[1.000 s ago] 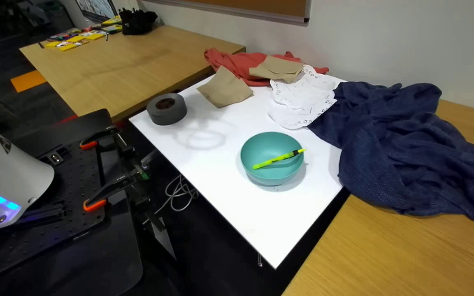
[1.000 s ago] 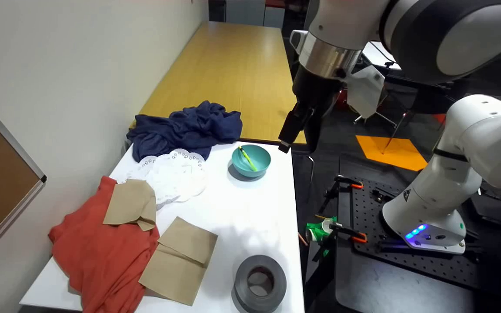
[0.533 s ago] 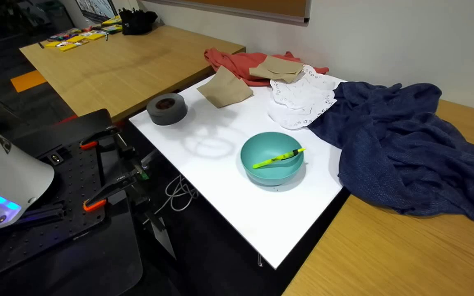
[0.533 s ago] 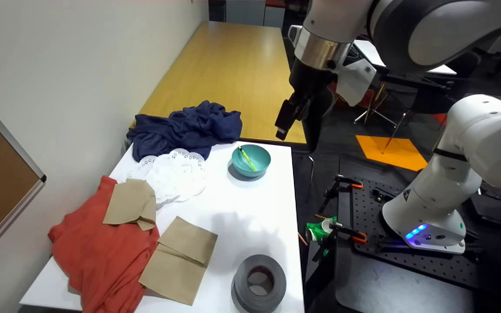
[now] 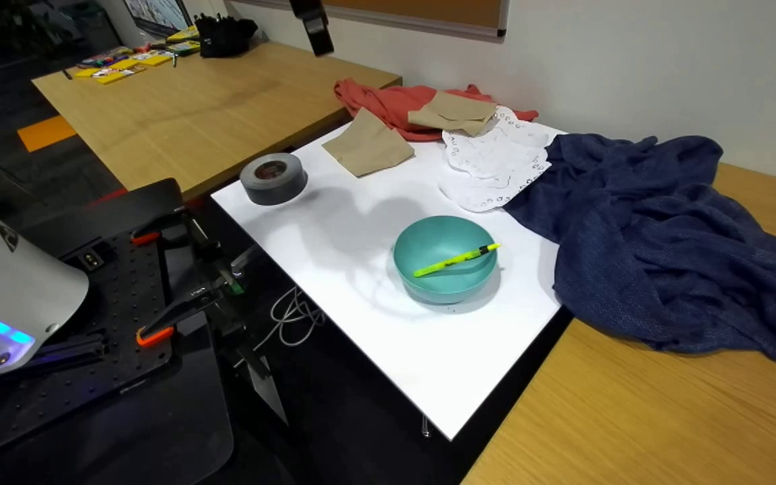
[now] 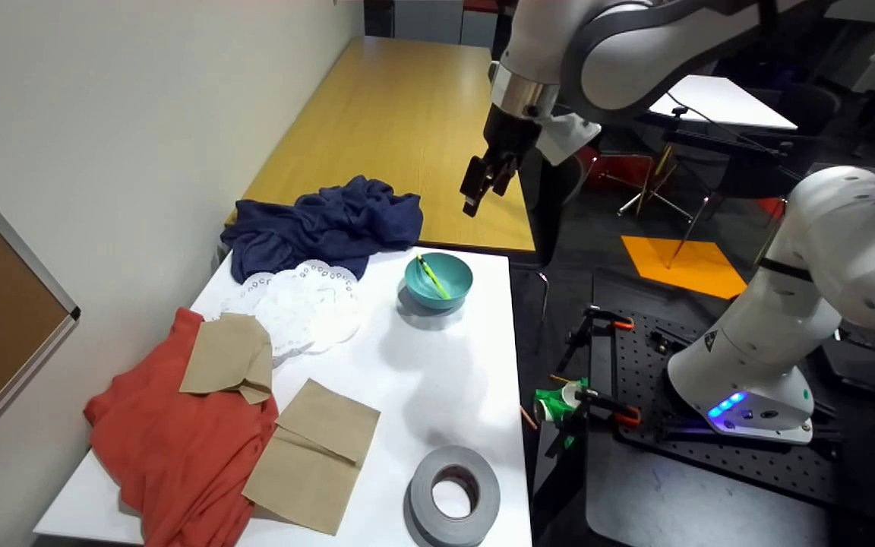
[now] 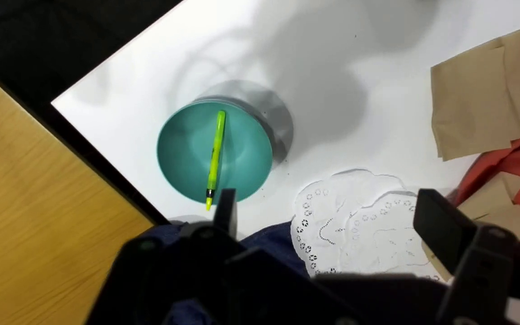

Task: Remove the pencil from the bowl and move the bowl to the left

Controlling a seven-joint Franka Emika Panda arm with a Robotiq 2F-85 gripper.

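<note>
We see the yellow-green pencil lying inside the teal bowl, its tip reaching over the rim, the bowl standing on the white worktop, near the blue cloth, the claw hanging in the air apart from them, released and spread wide.

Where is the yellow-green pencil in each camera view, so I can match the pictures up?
In an exterior view, the pencil lies just right of and below the centre.
In an exterior view, the pencil is at the middle of the picture.
In the wrist view, the pencil is left of centre, at mid-height.
Shared landmark: the teal bowl, which holds the pencil in every view.
</note>
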